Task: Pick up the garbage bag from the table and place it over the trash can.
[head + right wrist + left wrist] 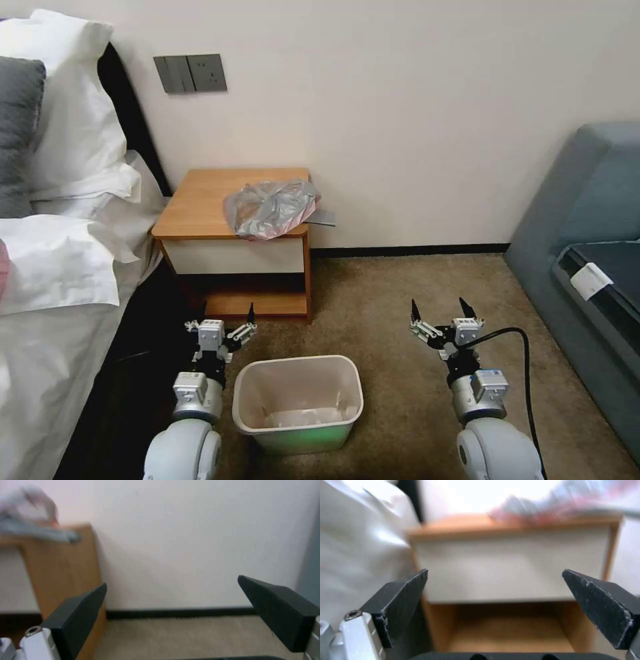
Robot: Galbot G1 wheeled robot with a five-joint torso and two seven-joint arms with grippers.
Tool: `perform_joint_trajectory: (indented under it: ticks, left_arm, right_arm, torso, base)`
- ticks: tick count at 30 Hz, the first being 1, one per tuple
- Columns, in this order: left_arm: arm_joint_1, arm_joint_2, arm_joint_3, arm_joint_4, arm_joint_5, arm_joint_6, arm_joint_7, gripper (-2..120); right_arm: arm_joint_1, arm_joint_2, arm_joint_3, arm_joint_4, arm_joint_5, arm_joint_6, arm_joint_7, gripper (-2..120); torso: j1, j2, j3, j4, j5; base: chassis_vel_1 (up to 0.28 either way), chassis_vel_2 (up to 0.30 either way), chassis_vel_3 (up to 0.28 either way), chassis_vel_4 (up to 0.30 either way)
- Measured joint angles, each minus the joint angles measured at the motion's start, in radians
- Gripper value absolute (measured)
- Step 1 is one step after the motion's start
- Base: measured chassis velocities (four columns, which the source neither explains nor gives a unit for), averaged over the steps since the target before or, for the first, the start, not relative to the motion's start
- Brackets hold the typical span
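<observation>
The garbage bag (272,207) lies crumpled on the right part of the table (200,200), a grey translucent film with pink edges, overhanging the right edge. The left wrist view shows the garbage bag (560,505) above the white drawer front of the table (510,562); the right wrist view catches the garbage bag (30,525) at the table's (63,570) corner. The beige trash can (298,402) stands on the carpet before the table. My left gripper (227,315) hangs open left of the can. My right gripper (440,308) hangs open to its right. Both hold nothing.
A bed with white pillows (67,147) and sheets runs along the left. A grey sofa (587,267) stands at the right. A black cable (527,373) loops by the right arm. Brown carpet (387,300) lies between table and sofa. A flat grey item (323,218) pokes from under the bag.
</observation>
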Motion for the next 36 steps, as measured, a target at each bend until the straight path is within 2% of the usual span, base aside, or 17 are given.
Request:
perform_joint_trajectory:
  ticks: [3,4,6,8,9,12,18,20,31,36]
  left_arm:
    - [0.073,-0.006,-0.080,-0.118,-0.035,-0.024,-0.003,100]
    - [0.098,-0.007,-0.109,-0.159,-0.047,-0.032,-0.005,100]
    - [0.110,-0.009,-0.122,-0.179,-0.054,-0.037,-0.005,100]
    - [0.165,-0.011,-0.180,-0.262,-0.089,-0.047,-0.005,100]
    - [0.165,-0.011,-0.180,-0.262,-0.089,-0.047,-0.005,100]
    - [0.198,0.047,-0.184,-0.257,-0.154,0.018,0.018,100]
    - [0.202,0.071,-0.168,-0.238,-0.164,0.038,0.027,100]
    - [0.204,0.073,-0.154,-0.234,-0.176,0.051,0.027,100]
    - [0.212,0.055,-0.130,-0.255,-0.202,0.035,0.012,100]
    - [0.217,0.063,-0.131,-0.266,-0.188,0.030,0.004,100]
  right_arm:
    - [-0.019,0.006,0.000,0.069,0.015,-0.019,-0.012,100]
    - [-0.025,0.005,0.000,0.090,0.029,-0.028,-0.015,100]
    - [-0.030,0.004,0.000,0.108,0.043,-0.035,-0.017,100]
    - [-0.061,-0.003,-0.001,0.206,0.122,-0.081,-0.030,100]
    - [-0.061,-0.003,-0.001,0.206,0.122,-0.081,-0.030,100]
    - [-0.071,-0.006,-0.002,0.237,0.151,-0.098,-0.034,100]
    - [-0.074,-0.011,-0.003,0.237,0.162,-0.102,-0.034,100]
    - [-0.107,-0.057,-0.010,0.217,0.250,-0.123,-0.033,100]
    - [-0.118,-0.077,-0.013,0.204,0.289,-0.131,-0.032,100]
    - [-0.072,-0.101,-0.031,0.173,0.383,-0.142,-0.019,100]
  torso:
    - [0.000,0.000,0.000,0.0002,-0.0002]
    - [0.000,0.000,0.000,0.0000,0.0010]
    - [0.000,0.000,0.000,0.0002,0.0008]
    - [0.000,0.000,0.000,0.0001,0.0002]
    - [0.000,0.000,0.000,0.0001,0.0002]
    - [0.000,0.000,0.000,-0.0001,-0.0001]
    - [0.000,0.000,0.000,-0.0001,0.0004]
    - [0.000,0.000,0.000,0.0001,-0.0002]
    - [0.000,0.000,0.000,-0.0001,0.0002]
    - [0.000,0.000,0.000,-0.0002,0.0003]
  base:
    - [0.000,0.000,0.000,0.000]
    - [0.000,0.000,0.000,0.000]
    - [0.000,0.000,0.000,0.000]
    - [0.000,0.000,0.000,0.000]
    - [0.000,0.000,0.000,0.000]
    - [0.000,0.000,0.000,0.000]
    - [0.000,0.000,0.000,0.000]
    - [0.000,0.000,0.000,0.000]
    - [0.000,0.000,0.000,0.000]
    - [0.000,0.000,0.000,0.000]
